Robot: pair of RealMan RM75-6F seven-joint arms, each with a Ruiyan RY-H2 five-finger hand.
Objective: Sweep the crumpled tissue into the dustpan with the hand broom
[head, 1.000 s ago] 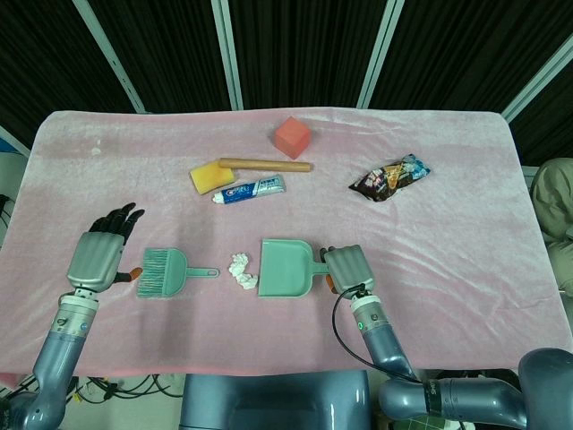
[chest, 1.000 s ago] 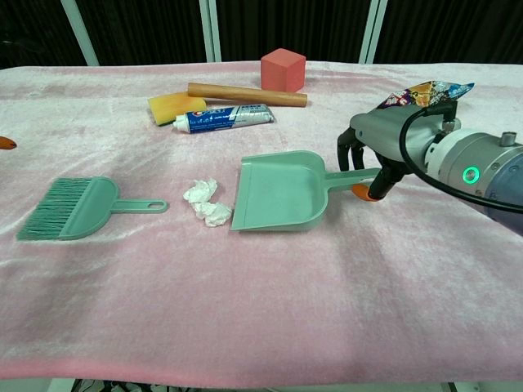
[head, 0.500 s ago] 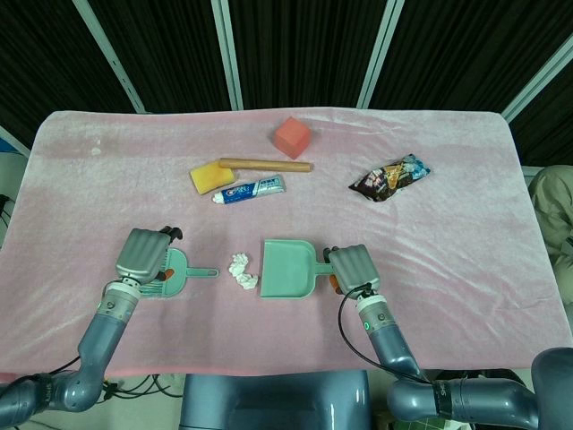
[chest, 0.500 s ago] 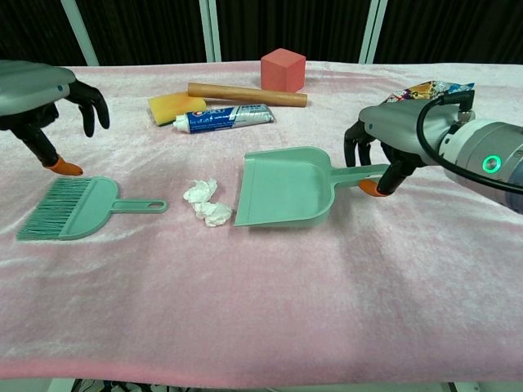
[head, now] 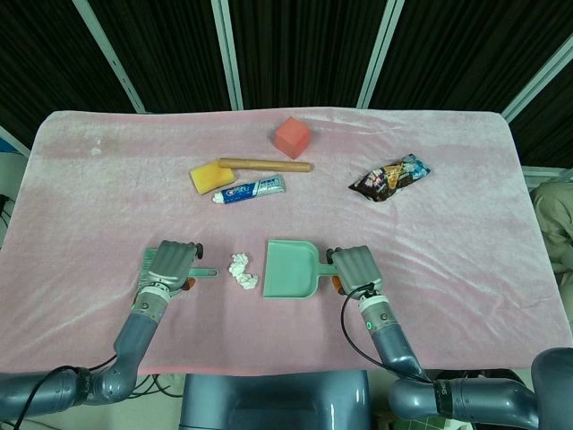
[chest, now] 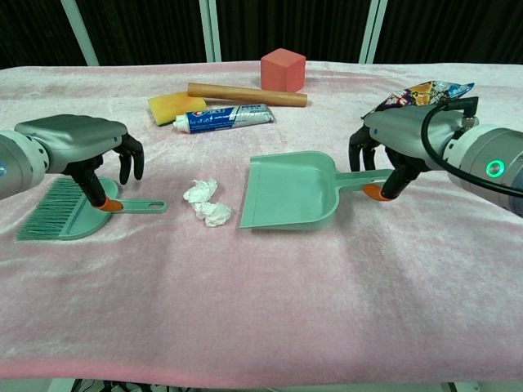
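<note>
Left hand (chest: 78, 147) held low over the broom (chest: 78, 209), fingers curled downward, thumb tip at its handle, right hand (chest: 392, 139) closed around the dustpan (chest: 290, 192) handle, forearms stretched forward

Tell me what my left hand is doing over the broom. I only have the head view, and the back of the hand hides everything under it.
Observer: In the chest view the left hand arches over the hand broom, fingers curled down and apart; only the thumb tip seems to touch it, near the handle's base.
Operator: Check the right hand's hold too.
Observer: The right hand has its fingers over the handle of the dustpan and its thumb tip under it, so it holds the handle.
</note>
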